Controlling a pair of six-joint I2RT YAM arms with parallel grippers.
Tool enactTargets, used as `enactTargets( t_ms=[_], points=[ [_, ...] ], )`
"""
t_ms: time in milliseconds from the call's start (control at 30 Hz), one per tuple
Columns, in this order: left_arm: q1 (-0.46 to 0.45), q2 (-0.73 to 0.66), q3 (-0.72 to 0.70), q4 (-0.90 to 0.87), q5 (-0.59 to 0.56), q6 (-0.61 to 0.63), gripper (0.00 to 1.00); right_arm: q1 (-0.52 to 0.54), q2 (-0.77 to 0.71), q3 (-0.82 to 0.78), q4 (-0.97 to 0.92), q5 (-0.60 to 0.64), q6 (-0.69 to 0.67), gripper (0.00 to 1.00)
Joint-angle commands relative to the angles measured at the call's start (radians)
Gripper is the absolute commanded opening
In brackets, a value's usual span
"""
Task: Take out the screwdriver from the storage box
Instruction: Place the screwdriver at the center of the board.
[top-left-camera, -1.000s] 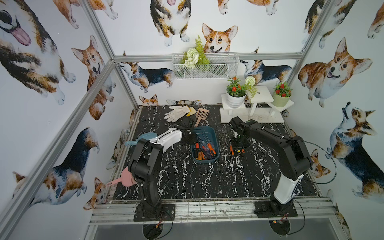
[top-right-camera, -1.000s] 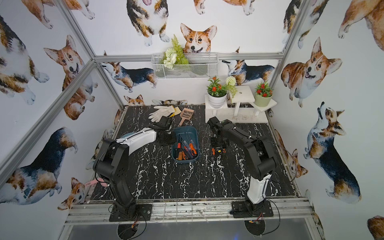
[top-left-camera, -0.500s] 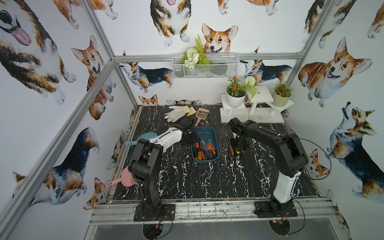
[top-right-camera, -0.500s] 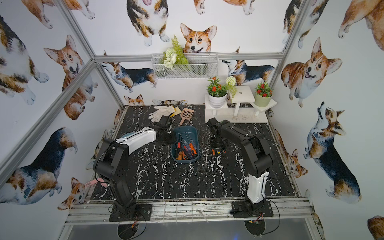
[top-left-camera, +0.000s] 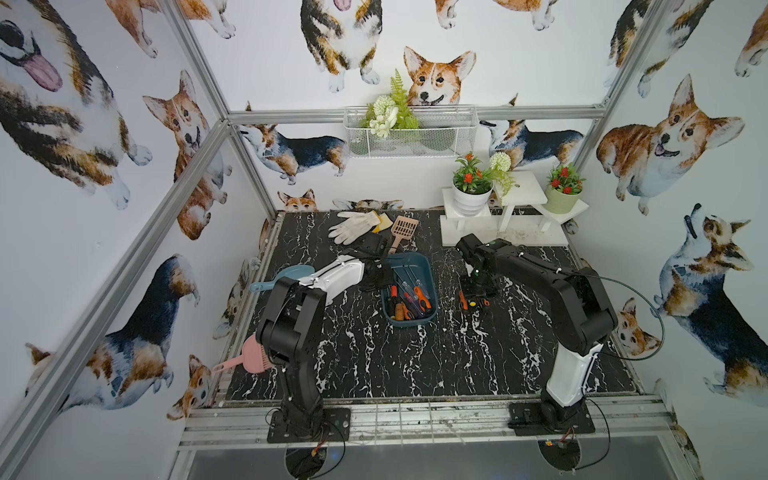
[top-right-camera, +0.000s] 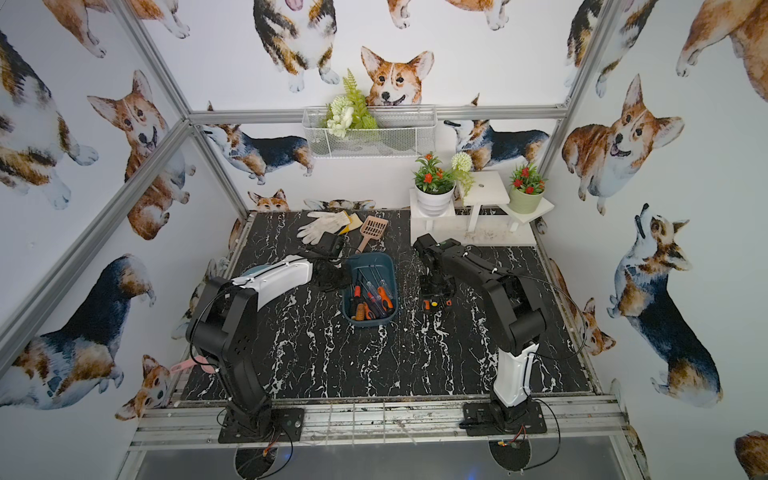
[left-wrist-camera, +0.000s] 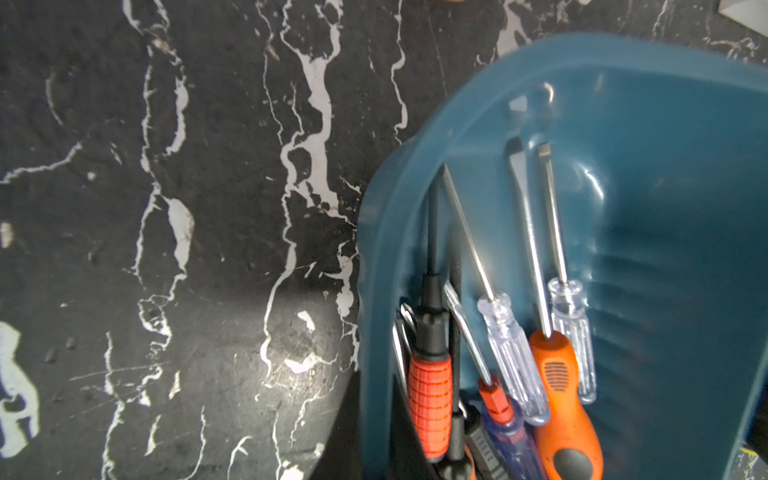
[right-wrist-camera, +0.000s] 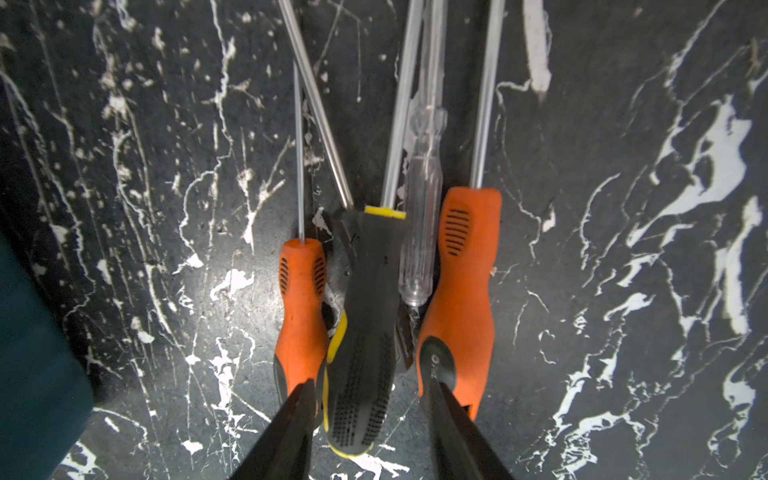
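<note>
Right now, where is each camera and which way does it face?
Top views: high in front, looking down on the black marble-patterned table; both arms whole.
Left wrist: looks into the dark teal plastic storage box; barely any arm.
Right wrist: looks down at orange-handled screwdrivers on the table past the open right end effector.
All share the box.

the table's (top-left-camera: 415, 374) near half lies open. mid-table, the storage box (top-left-camera: 415, 264) and loose screwdrivers (top-left-camera: 462, 299) beside it block the way; a plant stand (top-left-camera: 525, 187) fills the far right corner.
</note>
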Motion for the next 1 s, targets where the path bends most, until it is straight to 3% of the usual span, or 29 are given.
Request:
enactTargets(
  t_ms=[0,267,533,967],
  points=[
    [0.000,-0.016,0.001,0.022,0.016,-0.002,0.00,0.001,-0.014,0.006,0.005,-0.009,0.011,0.50],
    [0.000,-0.017,-0.001,0.026,0.017,-0.008,0.00,0.002,-0.048,0.028,0.000,-0.014,0.014,0.50],
    [0.000,-0.022,-0.002,0.037,0.021,-0.015,0.00,0.020,-0.117,0.060,0.048,-0.105,0.021,0.51],
    [0.000,-0.037,0.000,0.066,0.045,-0.040,0.00,0.167,-0.046,0.230,0.055,-0.210,-0.011,0.49]
  ],
)
